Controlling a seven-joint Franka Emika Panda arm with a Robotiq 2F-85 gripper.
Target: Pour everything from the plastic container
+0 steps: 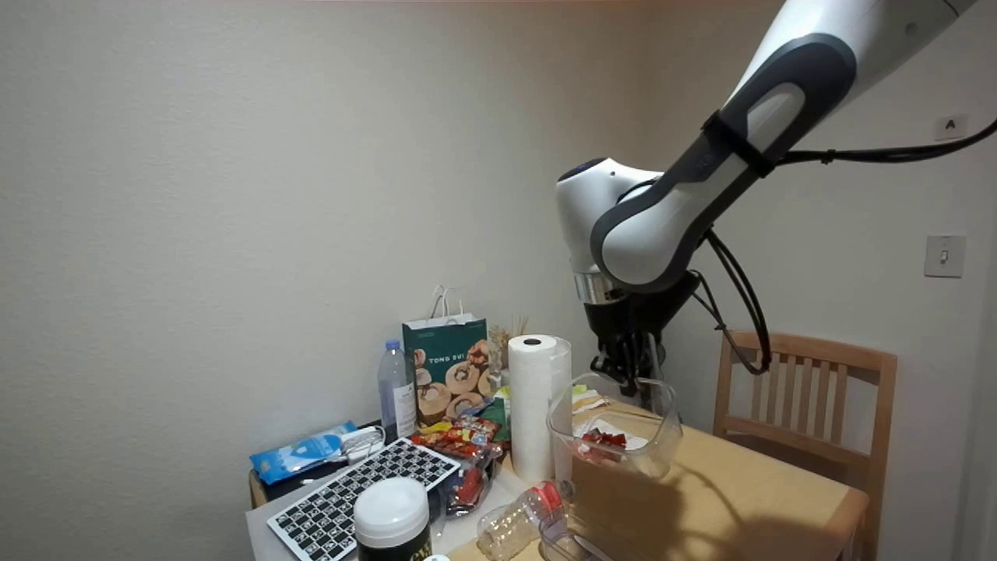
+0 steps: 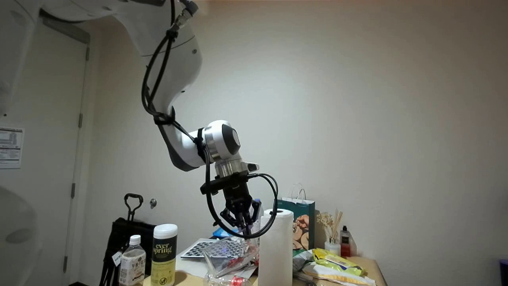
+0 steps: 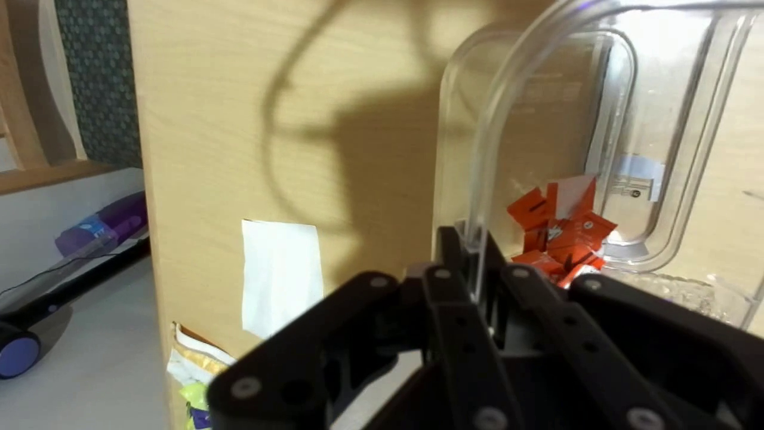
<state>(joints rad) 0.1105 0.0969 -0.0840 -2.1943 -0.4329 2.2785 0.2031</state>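
Observation:
The plastic container (image 1: 660, 460) is clear, with rounded corners and reddish-orange wrapper bits (image 1: 601, 442) at its bottom. It hangs tilted above the table. In an exterior view the container (image 2: 222, 258) is partly behind clutter and hard to outline. In the wrist view the container (image 3: 525, 131) spreads right of the jaws, with the orange bits (image 3: 564, 230) lying inside near the fingers. My gripper (image 3: 471, 242) is shut on its wall, with the rim running up between the fingertips. The gripper also shows in both exterior views (image 1: 629, 383) (image 2: 247, 229), pointing down.
A paper-towel roll (image 1: 531, 421) stands close beside the container. A clear bottle with a red cap (image 1: 510, 530) lies below it, near another clear tray (image 1: 572, 548). A white-lidded canister (image 1: 392, 514), checkered board (image 1: 366, 495) and snack bags (image 1: 463, 436) crowd one side. White paper (image 3: 280, 278) lies on the table.

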